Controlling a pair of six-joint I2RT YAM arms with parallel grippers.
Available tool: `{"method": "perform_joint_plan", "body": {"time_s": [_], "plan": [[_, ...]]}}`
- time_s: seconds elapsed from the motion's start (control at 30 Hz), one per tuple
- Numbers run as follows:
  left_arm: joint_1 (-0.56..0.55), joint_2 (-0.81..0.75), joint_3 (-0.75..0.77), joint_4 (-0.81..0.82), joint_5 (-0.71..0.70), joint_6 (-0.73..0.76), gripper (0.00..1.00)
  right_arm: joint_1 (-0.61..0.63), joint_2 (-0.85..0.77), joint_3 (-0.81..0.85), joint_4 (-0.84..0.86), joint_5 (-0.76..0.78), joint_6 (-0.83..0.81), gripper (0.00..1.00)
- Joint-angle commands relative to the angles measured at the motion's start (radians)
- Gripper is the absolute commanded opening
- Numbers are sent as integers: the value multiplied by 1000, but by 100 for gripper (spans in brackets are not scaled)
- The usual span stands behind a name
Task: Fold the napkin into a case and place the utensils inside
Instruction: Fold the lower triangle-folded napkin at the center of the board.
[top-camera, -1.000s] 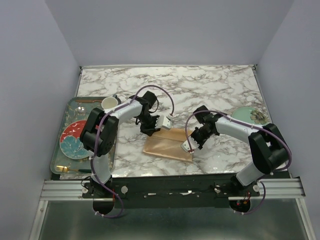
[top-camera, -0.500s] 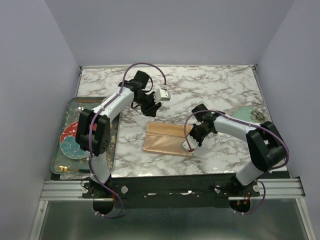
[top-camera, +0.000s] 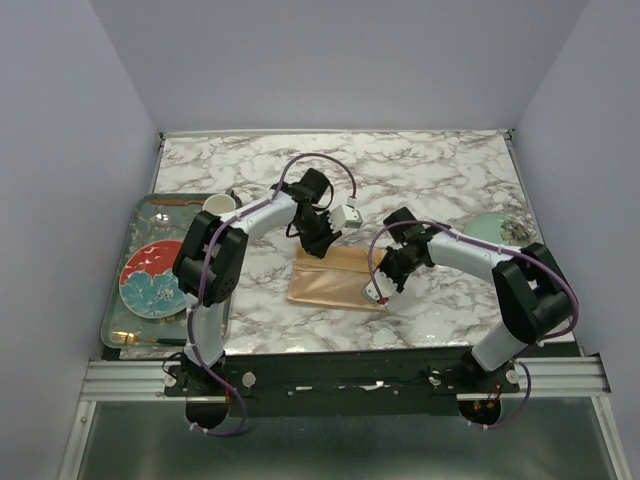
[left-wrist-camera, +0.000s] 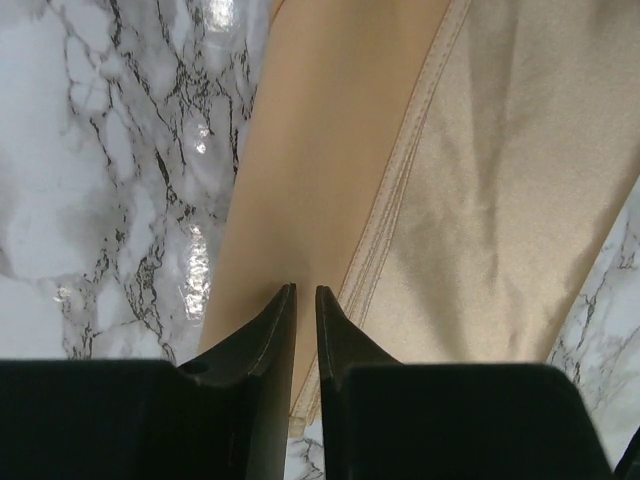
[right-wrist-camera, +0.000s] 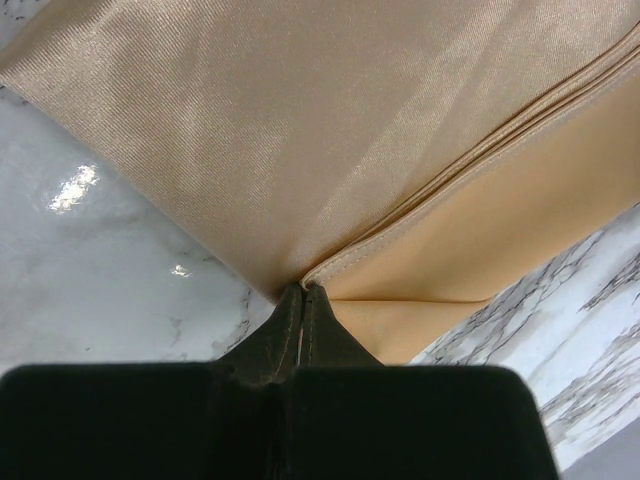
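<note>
L gripper (left-wrist-camera: 305, 290): jaws just a sliver apart, tips pointing down at the napkin (top-camera: 335, 280), right beside a stitched hem line running up the cloth. Can't tell from the L wrist cam if the tips touch the fabric or hover just off it. Cloth under them lies flat.

R gripper (right-wrist-camera: 303, 290): jaws fully together, tips meeting at a corner of the napkin's top layer, where stacked folded edges fan away to the upper right. Looks like contact w/ that corner. Whether any cloth is pinched between the tips, can't tell.

From the top cam: napkin's a peach-orange rectangle, folded in layers w/ a satin sheen, lying flat on the marble table (top-camera: 430, 180) between the two arms. L arm reaches in over its far edge, R arm comes in at its right end, near the front corner.

Further out, left side: grey patterned tray (top-camera: 140, 210) on the table. On it sit a red plate (top-camera: 150, 280) w/ blue-green pattern and a pale cup (top-camera: 218, 207) at the far end. The utensils (top-camera: 150, 341), thin, one gold and one brownish, lie along the tray's near and far edges, well apart from the napkin.

Right side: pale green plate (top-camera: 500, 230) near the table's right edge, partly behind the R arm.
</note>
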Motion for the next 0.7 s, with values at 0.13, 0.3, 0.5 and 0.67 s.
{"method": "perform_joint_plan", "body": {"time_s": [0.13,0.3,0.5,0.67], "plan": [[-17,50,-20,-23,-91,-44,20,2,-30,-39,-5,2,-59,1],[-15,-2,-50,-16,-76,-34,26,1,-53,-22,-15,-37,-56,1],[-15,-25,-60,-13,-76,-38,29,1,-95,15,-98,-83,-67,1],[-14,-60,-48,-13,-48,-62,30,1,-102,1,-120,-93,-99,1]]}}
